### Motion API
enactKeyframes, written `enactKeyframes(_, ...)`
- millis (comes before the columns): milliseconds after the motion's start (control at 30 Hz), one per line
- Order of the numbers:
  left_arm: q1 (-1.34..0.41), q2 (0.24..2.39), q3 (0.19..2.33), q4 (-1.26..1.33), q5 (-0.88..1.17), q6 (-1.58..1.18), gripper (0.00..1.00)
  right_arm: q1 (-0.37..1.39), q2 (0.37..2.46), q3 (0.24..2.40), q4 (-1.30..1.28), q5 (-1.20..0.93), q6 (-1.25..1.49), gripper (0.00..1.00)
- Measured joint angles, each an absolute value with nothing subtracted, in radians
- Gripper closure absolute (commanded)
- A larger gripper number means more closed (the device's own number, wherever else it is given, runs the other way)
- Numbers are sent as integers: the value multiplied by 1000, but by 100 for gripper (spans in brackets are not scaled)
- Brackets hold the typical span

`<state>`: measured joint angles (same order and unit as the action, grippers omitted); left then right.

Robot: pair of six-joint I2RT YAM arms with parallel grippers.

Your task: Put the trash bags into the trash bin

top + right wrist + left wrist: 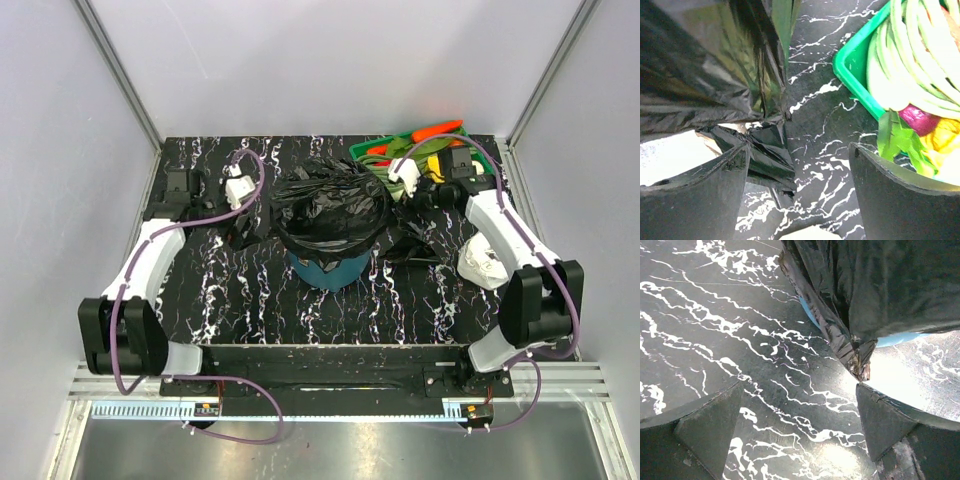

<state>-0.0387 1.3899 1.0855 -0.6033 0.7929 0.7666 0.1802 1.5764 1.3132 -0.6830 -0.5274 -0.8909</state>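
The teal trash bin [326,268] stands mid-table with a glossy black trash bag [331,203] draped over its rim and bunched on top. More black film [410,240] lies on the table right of the bin. My left gripper [238,196] hovers just left of the bin, open and holding nothing. In the left wrist view the bag [875,290] hangs over a sliver of the bin [900,339], above and right of that gripper [800,425]. My right gripper [404,182] is open right of the bin. In its wrist view the bag [705,65] hangs beside its left finger [700,195].
A green tray [399,140] of vegetables sits at the back right, close to the right gripper, and its rim [855,75] shows in the right wrist view. A white plastic wad [487,265] lies by the right arm. Grey walls enclose the black marbled table [230,290].
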Motion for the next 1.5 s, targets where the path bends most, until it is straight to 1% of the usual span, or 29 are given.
enactKeyframes(133, 9, 1330, 1105, -657, 821, 765, 1, 180, 1541, 1326, -707, -484, -897, 5)
enactKeyframes(333, 62, 1315, 1198, -752, 894, 770, 1, 180, 1464, 1326, -781, -443, -912, 4)
enactKeyframes(533, 70, 1311, 1223, -833, 950, 824, 1, 193, 1361, 1326, -889, -472, -881, 8)
enactKeyframes(633, 73, 1310, 1225, -840, 977, 788, 1, 235, 1302, 1316, -930, -495, -844, 9)
enactKeyframes(733, 75, 1307, 1230, -721, 1001, 611, 1, 296, 1219, 1259, -935, -551, -784, 11)
enactKeyframes(867, 55, 1315, 1243, -416, 973, 300, 1, 378, 1136, 1160, -924, -605, -703, 12)
enactKeyframes(900, 42, 1338, 1268, -292, 945, 178, 1, 393, 1124, 1138, -923, -617, -689, 12)
enactKeyframes(933, 33, 1343, 1274, -268, 940, 158, 1, 406, 1114, 1114, -923, -632, -676, 12)
enactKeyframes(1067, -14, 1454, 1352, 7, 859, -112, 1, 432, 1111, 1072, -923, -679, -660, 13)
enactKeyframes(1200, -70, 1615, 1491, 78, 781, -238, 1, 501, 1149, 1061, -905, -714, -649, 14)
enactKeyframes(1367, -149, 1714, 1562, 39, 719, -225, 1, 592, 1240, 1069, -862, -722, -636, 16)
enactKeyframes(1500, -192, 1824, 1714, -27, 713, -200, 1, 667, 1307, 1107, -853, -707, -630, 17)
